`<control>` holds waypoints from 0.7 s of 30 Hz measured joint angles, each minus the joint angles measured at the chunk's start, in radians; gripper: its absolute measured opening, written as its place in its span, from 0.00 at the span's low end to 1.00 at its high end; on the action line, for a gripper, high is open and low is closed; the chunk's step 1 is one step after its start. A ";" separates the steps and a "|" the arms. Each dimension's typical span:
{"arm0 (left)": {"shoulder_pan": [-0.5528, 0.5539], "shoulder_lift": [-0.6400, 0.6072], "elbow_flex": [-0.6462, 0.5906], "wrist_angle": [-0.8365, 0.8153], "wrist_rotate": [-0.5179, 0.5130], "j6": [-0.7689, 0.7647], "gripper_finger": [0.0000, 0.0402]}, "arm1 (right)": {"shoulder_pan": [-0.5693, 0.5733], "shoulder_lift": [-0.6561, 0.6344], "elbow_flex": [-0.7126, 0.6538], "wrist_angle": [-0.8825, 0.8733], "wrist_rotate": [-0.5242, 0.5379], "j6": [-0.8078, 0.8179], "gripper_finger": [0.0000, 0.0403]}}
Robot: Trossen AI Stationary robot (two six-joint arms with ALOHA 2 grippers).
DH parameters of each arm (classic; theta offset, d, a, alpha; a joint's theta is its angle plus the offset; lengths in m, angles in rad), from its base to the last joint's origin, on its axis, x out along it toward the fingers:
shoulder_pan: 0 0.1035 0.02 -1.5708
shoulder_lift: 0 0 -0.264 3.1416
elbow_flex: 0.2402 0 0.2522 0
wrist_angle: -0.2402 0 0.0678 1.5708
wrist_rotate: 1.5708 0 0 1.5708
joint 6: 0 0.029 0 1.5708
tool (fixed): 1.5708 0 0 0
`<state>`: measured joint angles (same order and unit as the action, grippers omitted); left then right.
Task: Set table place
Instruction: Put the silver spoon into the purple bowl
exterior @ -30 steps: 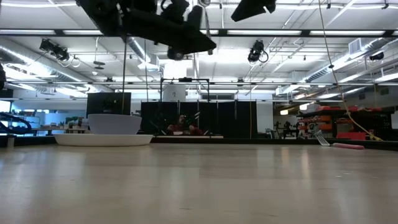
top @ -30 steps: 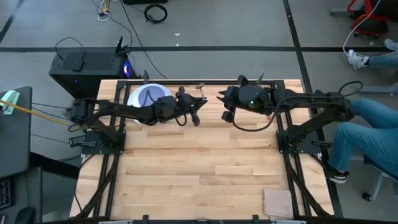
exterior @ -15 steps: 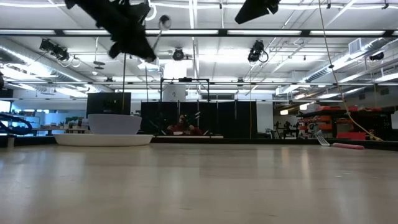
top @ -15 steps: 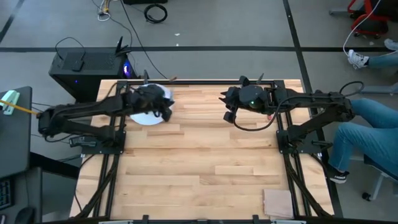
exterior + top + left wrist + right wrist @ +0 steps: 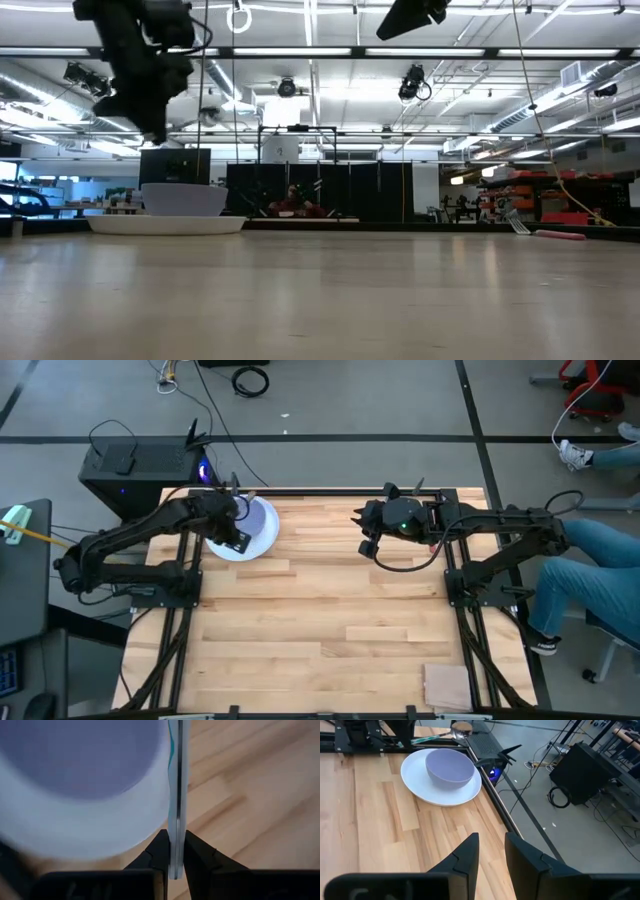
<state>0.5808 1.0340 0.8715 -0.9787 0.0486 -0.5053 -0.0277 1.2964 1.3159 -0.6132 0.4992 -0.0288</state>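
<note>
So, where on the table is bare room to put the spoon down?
The middle and near half of the table is bare, down to the tan pad in its corner. Crowded: the far left corner, with plate, bowl and the left jaws holding the spoon.

You're working over a grey concrete floor (image 5: pixel 350 400) strewn with cables (image 5: pixel 250 380), a black computer case (image 5: pixel 135 465) sits beside you, and long ceiling lights (image 5: pixel 480 52) glow overhead.
</note>
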 joint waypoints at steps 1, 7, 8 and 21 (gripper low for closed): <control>0.022 0.000 0.000 -0.034 0.000 0.000 0.11 | 0.000 0.000 0.000 0.000 0.000 0.000 0.25; 0.106 0.024 0.000 -0.166 -0.001 0.024 0.11 | -0.001 0.000 0.000 0.000 0.000 0.000 0.25; 0.117 0.030 0.000 -0.174 0.002 0.026 0.11 | -0.001 0.000 0.000 0.000 0.000 0.000 0.25; 0.229 0.259 0.000 -0.164 0.058 0.132 0.11 | -0.001 0.000 0.000 0.000 0.000 0.000 0.25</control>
<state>0.8098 1.2927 0.8715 -1.1432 0.1069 -0.3730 -0.0284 1.2968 1.3159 -0.6136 0.4995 -0.0288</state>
